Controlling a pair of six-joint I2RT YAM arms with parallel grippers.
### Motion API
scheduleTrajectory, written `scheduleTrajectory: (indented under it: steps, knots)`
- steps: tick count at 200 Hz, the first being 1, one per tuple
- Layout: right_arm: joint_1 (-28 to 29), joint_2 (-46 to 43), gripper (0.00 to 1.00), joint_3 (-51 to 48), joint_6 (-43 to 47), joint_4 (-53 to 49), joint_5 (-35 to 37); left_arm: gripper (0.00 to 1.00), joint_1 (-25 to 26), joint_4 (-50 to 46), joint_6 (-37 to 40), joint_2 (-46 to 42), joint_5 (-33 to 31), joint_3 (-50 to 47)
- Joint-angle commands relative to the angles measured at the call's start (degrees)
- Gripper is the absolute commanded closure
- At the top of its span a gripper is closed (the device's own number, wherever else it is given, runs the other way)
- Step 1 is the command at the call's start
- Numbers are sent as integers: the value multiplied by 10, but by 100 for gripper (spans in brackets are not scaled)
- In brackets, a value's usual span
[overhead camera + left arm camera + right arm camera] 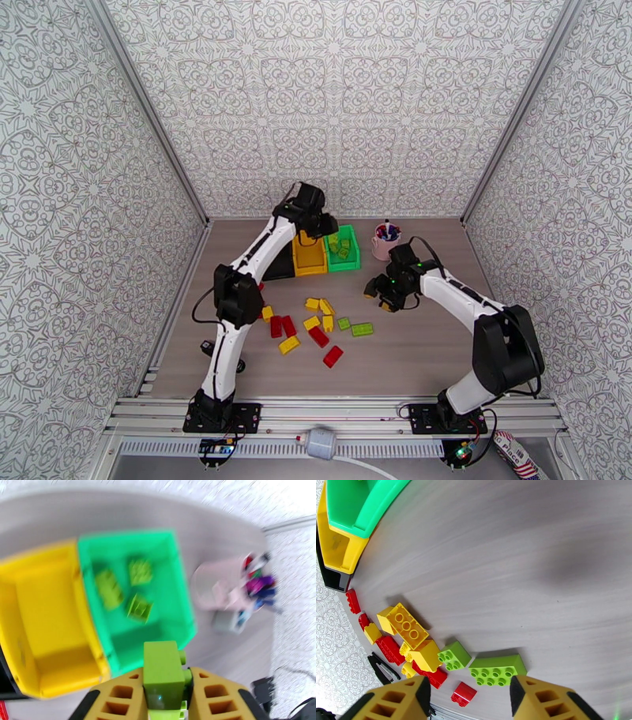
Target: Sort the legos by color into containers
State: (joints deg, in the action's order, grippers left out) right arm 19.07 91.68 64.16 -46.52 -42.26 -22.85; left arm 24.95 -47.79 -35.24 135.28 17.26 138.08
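My left gripper (165, 693) is shut on a lime green brick (162, 669) and hangs over the near rim of the green bin (177, 594), which holds three lime bricks. In the top view the left gripper (327, 230) is over the green bin (353, 254), with the yellow bin (310, 256) and black bin (280, 268) to its left. My right gripper (381, 295) stands open above the table; its fingers (397, 699) have nothing between them. Loose legos lie below it: a lime brick (497, 670), a smaller lime brick (454, 656), yellow bricks (406, 624) and red ones (464, 693).
A pink cup (385, 241) with pens stands right of the green bin, close to the right arm. The loose pile (318, 328) lies mid-table between both arms. Patterned walls close in the back and sides.
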Motion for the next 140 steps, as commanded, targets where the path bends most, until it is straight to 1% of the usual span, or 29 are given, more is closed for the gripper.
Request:
scheduleTrajectory:
  steps: [1,8,14,23,29,35,55,66,96,122,140]
  knots:
    - [5,3,41,19,6,-24,19,68,-11,23,-32,57,36,51]
    - [5,1,41,19,7,-30,21,68,-15,22,-38,69,43,65]
    - [6,0,40,17,8,-34,23,65,-17,23,-42,76,48,74]
    - [5,-4,40,14,8,-36,24,57,-19,32,-45,82,59,77]
    - [6,-7,40,10,8,-36,23,49,-20,37,-44,83,63,77]
    - [6,-9,39,7,9,-37,23,43,-20,36,-41,83,62,77]
    - [10,-20,38,-5,12,-38,25,32,-18,35,-32,70,58,72]
    - [14,-24,37,-11,14,-41,27,30,-16,37,-29,54,51,60]
    - [33,-29,37,-18,24,-56,44,30,-6,54,-15,-13,33,-10]
    - [62,-33,34,-29,27,-66,65,30,11,54,7,-75,4,-89]
    - [81,-37,33,-46,18,-61,69,28,26,44,25,-133,-20,-150]
